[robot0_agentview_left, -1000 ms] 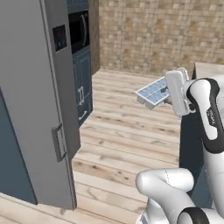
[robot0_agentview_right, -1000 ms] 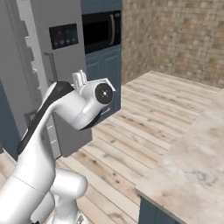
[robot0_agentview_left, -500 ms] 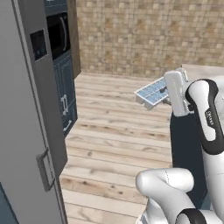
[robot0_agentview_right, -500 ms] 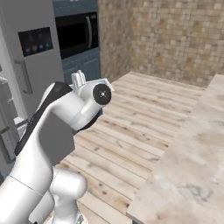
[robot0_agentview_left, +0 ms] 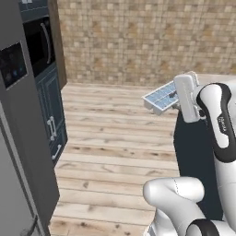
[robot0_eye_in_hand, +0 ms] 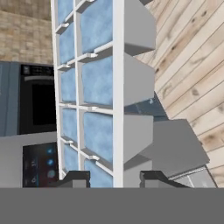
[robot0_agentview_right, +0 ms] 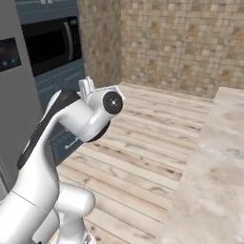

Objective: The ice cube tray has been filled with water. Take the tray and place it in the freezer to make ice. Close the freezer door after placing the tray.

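The ice cube tray [robot0_agentview_left: 161, 97] is white with pale blue water in its cells and hangs over the wooden floor, tilted, at the end of my hand. My gripper [robot0_agentview_left: 176, 96] is shut on its near edge. The hand view puts the tray [robot0_eye_in_hand: 96, 87] close up and on edge between my two fingertips, gripper [robot0_eye_in_hand: 113, 178], water [robot0_eye_in_hand: 98, 76] matte and mottled in each cell. The grey freezer cabinet [robot0_agentview_left: 18, 138] stands at the far left, its door with the dark display panel [robot0_agentview_left: 11, 64] facing me. The same cabinet [robot0_agentview_right: 14, 105] lies left of my arm.
A dark built-in microwave [robot0_agentview_left: 39, 41] sits above dark blue cabinets [robot0_agentview_left: 50, 120] beside the fridge. A stone counter [robot0_agentview_right: 214, 167] runs along the right, its dark blue side [robot0_agentview_left: 193, 152] right behind my arm. Wooden floor [robot0_agentview_left: 115, 138] lies open between them, ending at a brick wall.
The whole picture has shifted: the base has moved, so the fridge has slid toward the left edge and the brick wall fills more of the view. The tray stays gripped.
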